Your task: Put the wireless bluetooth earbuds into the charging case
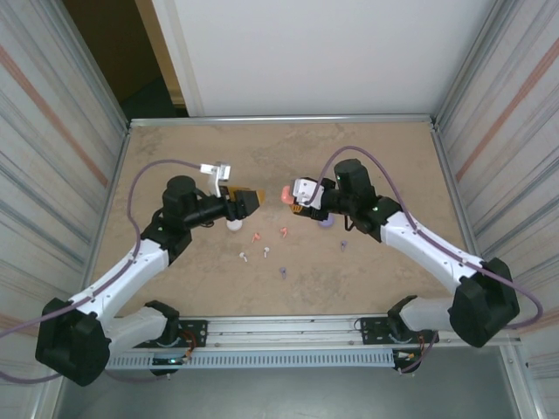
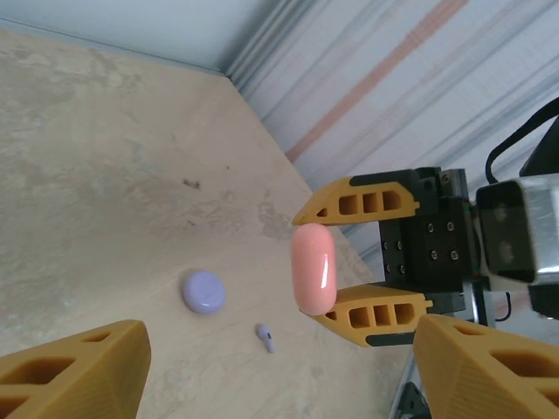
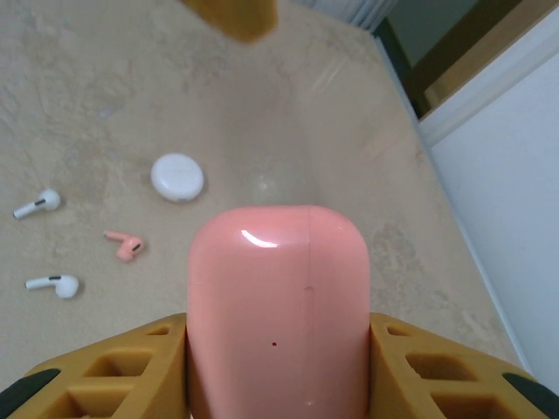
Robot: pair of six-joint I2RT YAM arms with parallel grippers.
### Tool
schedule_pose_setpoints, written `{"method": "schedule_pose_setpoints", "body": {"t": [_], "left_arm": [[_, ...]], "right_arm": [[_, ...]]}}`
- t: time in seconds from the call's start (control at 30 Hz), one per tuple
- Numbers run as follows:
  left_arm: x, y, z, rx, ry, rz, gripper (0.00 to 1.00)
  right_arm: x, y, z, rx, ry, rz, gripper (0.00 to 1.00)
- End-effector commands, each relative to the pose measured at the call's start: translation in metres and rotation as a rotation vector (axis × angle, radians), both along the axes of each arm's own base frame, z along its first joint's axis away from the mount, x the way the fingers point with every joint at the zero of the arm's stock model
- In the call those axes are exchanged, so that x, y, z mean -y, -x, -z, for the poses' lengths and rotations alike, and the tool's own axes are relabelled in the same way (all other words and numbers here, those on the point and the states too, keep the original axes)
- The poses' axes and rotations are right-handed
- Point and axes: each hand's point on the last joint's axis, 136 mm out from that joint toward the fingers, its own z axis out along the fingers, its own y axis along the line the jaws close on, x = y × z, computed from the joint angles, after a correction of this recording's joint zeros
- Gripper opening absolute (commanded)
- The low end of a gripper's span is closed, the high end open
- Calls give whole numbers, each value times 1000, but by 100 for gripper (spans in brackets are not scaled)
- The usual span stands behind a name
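In the top view, find the left gripper (image 1: 247, 202) and the right gripper (image 1: 295, 199) facing each other over the middle of the table (image 1: 175, 148), near but apart. The right gripper is clamped on the coral-pink charging case (image 1: 285, 195), carried clear of the surface. The white case (image 1: 234, 224) rests just beside the left gripper and the purple case (image 1: 327, 222) sits by the right wrist. Nearer the arm bases lie the coral-pink earbuds (image 1: 256, 236), the white earbuds (image 1: 244, 257) and the purple earbuds (image 1: 282, 271) — all loose on the table. In the left wrist view, that arm's own fingers (image 2: 74, 371) stand wide apart with nothing between them. Ahead, the right gripper's two fingers pinch the closed coral-pink case, with the purple case and one purple earbud on the table beyond. In the right wrist view, the case sits between the fingers (image 3: 105, 367). Its glossy face carries two marks — a fine seam and a small dark dot. Beyond it lie the white case, two white earbuds and one coral-pink earbud.
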Motion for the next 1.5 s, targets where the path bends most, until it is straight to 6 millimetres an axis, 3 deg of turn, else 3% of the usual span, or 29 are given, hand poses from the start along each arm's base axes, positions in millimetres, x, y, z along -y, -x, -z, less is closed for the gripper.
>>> {"method": "schedule_pose_setpoints", "body": {"t": [0.0, 0.23, 0.5, 1.27, 1.47], "left_arm": [[19, 6, -23, 81, 20, 71, 78], [44, 12, -21, 101, -10, 109, 77], [63, 11, -15, 91, -16, 148, 69], [80, 5, -3, 59, -11, 173, 50], [84, 4, 1, 44, -12, 183, 39]], "right_arm": [[-2, 7, -17, 17, -67, -1, 40], [-1, 12, -24, 26, -83, -5, 40], [-4, 15, -25, 34, -84, -10, 40], [-6, 15, -23, 47, -62, -18, 40], [-6, 14, -24, 45, -67, -14, 40]]}}
